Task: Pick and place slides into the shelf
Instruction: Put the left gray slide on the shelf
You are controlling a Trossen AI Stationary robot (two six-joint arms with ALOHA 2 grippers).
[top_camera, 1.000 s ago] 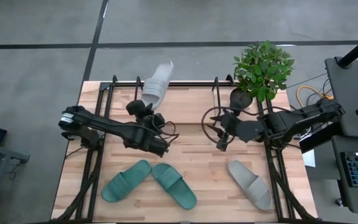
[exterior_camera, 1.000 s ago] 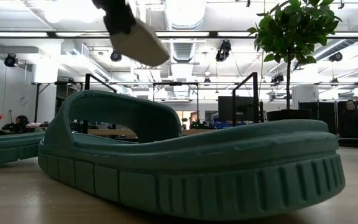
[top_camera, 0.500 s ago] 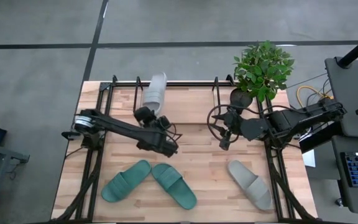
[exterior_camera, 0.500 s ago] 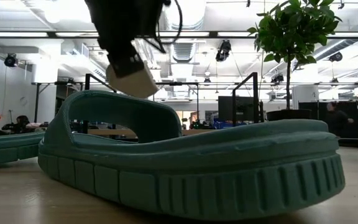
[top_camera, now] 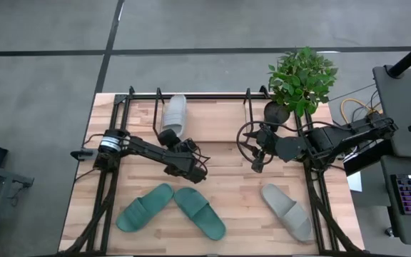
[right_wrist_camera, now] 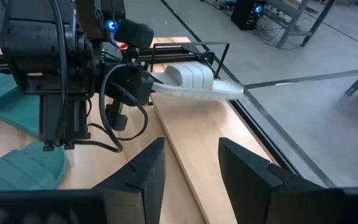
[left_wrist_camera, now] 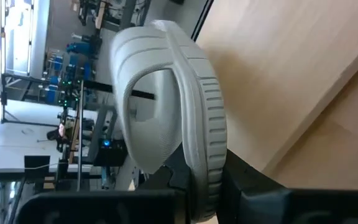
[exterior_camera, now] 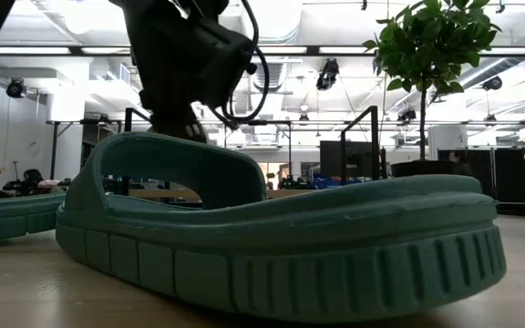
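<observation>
Placement step under way: first light grey slide (top_camera: 174, 114) clamped by its toe edge in the left gripper (top_camera: 168, 135), fingers (left_wrist_camera: 253, 186) pinched narrow on the sole rim. Held over the shelf (top_camera: 191, 95) at the far edge of the surface (top_camera: 220, 160), between the black end loops, heel toward the far rail. Judged low over the light wood base, perhaps touching it; could not be told from overhead, though the right wrist view showed the slide lying nearly level along the rods. Not yet let go.

Right gripper (right_wrist_camera: 190, 163) parked near mid-surface beside the potted plant (top_camera: 302, 75), fingers apart and holding nothing, aimed toward the shelf.

Three slides left on the near part of the surface: teal green pair (top_camera: 171, 209) lying heel to toe at near left, second grey slide (top_camera: 287, 211) at near right, well apart from the shelf. Judged about a quarter through at best, with none released yet.

Next move, as a judgement: settle the sole flat on the base inside the loops, open the fingers, back straight out along the toe so as not to drag the slide off the rack. Snagging a rod with the wrist cables looked the main risk.
</observation>
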